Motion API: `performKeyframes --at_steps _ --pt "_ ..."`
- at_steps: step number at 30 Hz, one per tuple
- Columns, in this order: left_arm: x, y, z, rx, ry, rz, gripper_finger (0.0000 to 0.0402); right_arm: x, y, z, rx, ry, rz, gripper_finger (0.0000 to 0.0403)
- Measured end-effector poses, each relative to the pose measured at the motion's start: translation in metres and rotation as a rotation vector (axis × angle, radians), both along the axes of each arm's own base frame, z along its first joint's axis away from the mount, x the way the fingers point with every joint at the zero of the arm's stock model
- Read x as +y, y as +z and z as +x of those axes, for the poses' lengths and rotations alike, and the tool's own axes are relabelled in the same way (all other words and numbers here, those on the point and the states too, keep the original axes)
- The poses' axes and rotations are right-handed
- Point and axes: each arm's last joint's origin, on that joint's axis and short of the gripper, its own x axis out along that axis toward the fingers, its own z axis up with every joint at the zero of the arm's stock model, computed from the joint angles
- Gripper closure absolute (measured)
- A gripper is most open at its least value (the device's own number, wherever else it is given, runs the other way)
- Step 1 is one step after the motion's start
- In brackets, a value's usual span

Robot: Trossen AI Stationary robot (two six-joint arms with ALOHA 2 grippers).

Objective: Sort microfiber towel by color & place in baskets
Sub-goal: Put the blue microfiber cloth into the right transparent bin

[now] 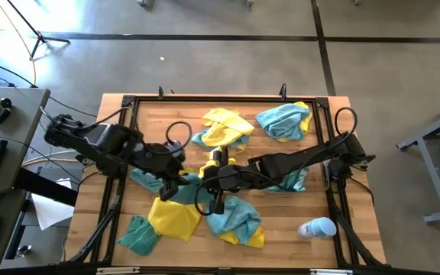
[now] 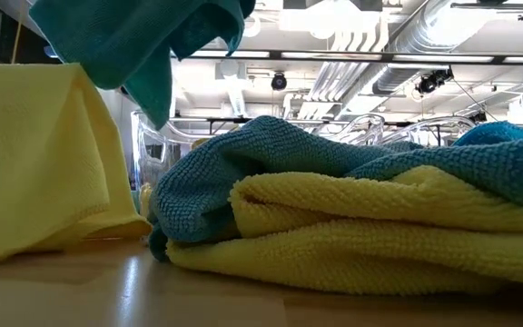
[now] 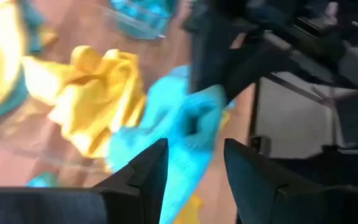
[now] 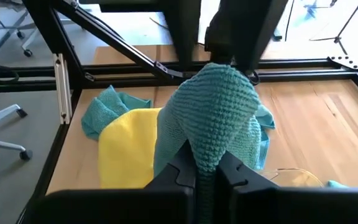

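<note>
From overhead I get even, bright light on the pale wooden table [image 1: 281,237], with soft shadows under both arms. At table height the white ceiling lamps [image 2: 334,18] glare, and the nearest yellow cloth [image 2: 25,154] is soft. My left wrist feed is smeared with motion blur; the right is sharp.

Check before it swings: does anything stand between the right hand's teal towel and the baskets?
The right hand is shut on the teal towel. The left hand, open, crowds close beside it, and loose towels lie all around. The clear baskets are hard to trace, so the path is uncertain.
</note>
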Motion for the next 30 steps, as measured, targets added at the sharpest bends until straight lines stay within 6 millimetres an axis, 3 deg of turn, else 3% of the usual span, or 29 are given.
performKeyframes --at_steps 6,9,20,30 --pt "0.001 0.016 -0.03 -0.083 0.117 0.075 0.0256 0.0 0.001 0.0 -0.007 -0.015 0.032 0.0393" --pt "-0.011 0.01 -0.037 -0.089 0.109 0.106 0.0256 -0.001 0.001 0.001 -0.009 -0.024 0.045 0.0397" --pt "-0.059 -0.085 -0.035 -0.002 0.121 0.103 0.0256 -0.003 0.003 0.003 -0.04 -0.053 0.093 0.0397" --pt "-0.071 -0.155 -0.044 0.031 0.22 -0.014 0.0257 -0.002 0.012 0.007 -0.132 -0.052 0.143 0.0398"
